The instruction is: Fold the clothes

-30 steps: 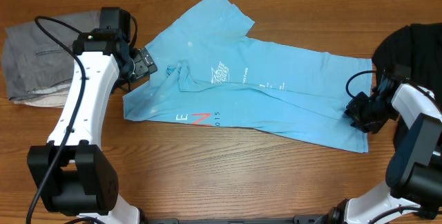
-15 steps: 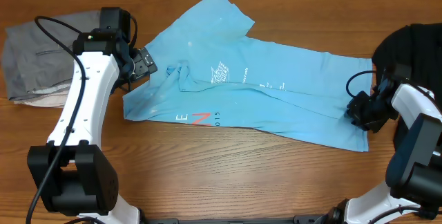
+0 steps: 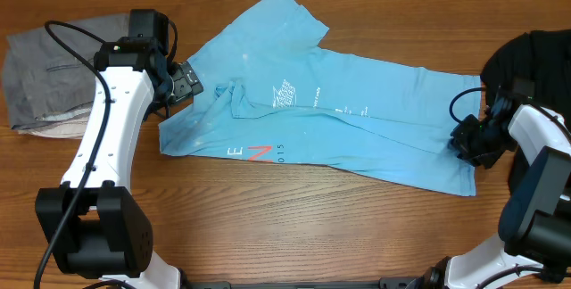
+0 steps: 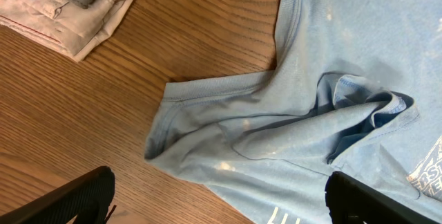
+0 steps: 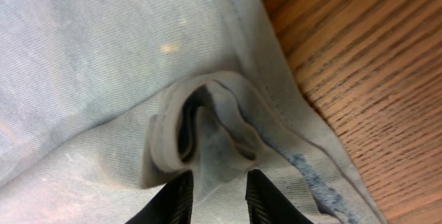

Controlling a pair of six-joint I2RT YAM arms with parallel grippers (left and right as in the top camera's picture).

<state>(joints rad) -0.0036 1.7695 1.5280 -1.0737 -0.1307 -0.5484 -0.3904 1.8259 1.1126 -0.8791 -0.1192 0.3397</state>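
The light blue T-shirt lies spread across the wooden table, with small white print near its middle and coral-and-white letters at its front edge. Its collar is bunched up in the left wrist view. My left gripper is open and empty, hovering over the shirt's left sleeve; its fingertips are wide apart. My right gripper is at the shirt's right hem. Its fingers are part open at a raised fold of blue fabric.
A folded grey garment lies at the far left, also in the left wrist view. A black garment lies at the far right behind my right arm. Bare wood runs along the front.
My right gripper has barely moved. The left arm has not moved.
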